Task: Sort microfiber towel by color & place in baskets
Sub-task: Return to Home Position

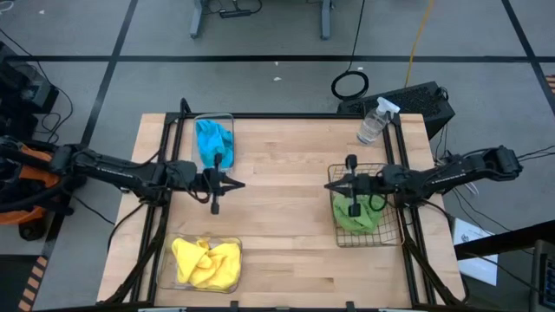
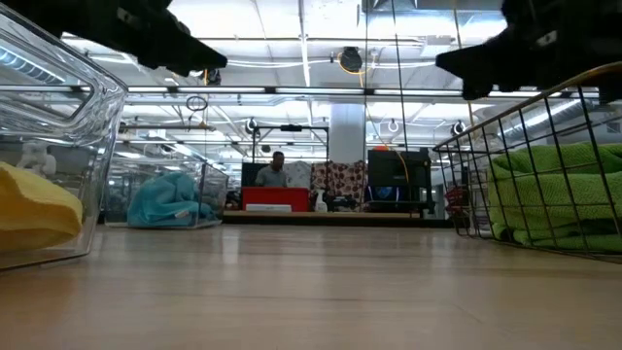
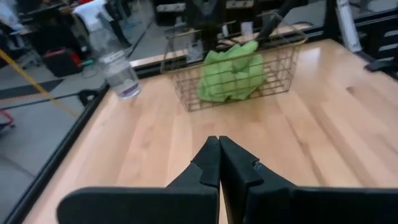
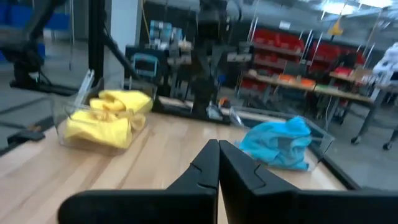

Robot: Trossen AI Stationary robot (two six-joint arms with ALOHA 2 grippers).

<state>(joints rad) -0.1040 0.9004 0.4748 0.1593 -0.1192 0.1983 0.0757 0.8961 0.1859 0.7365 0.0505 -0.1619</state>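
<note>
Blue microfiber towels (image 1: 214, 141) lie in a clear tub (image 1: 196, 130) at the far left. Yellow towels (image 1: 206, 263) fill a clear tub (image 1: 165, 264) at the near left. Green towels (image 1: 357, 215) lie bunched in the dark wire basket (image 1: 400, 236) on the right. My left gripper (image 1: 241, 184) hangs shut above bare table, between the two clear tubs, pointing toward the right edge. My right gripper (image 1: 331, 185) hangs shut over the wire basket's left rim, pointing toward the left edge. Both sets of fingers, left (image 3: 219, 146) and right (image 4: 218, 148), hold nothing.
A clear spray bottle (image 1: 375, 121) stands at the table's far right corner, behind the wire basket. The bare wood of the table's middle (image 1: 282, 199) lies between the two grippers. Black frame rails (image 1: 156, 225) run along the left and right edges.
</note>
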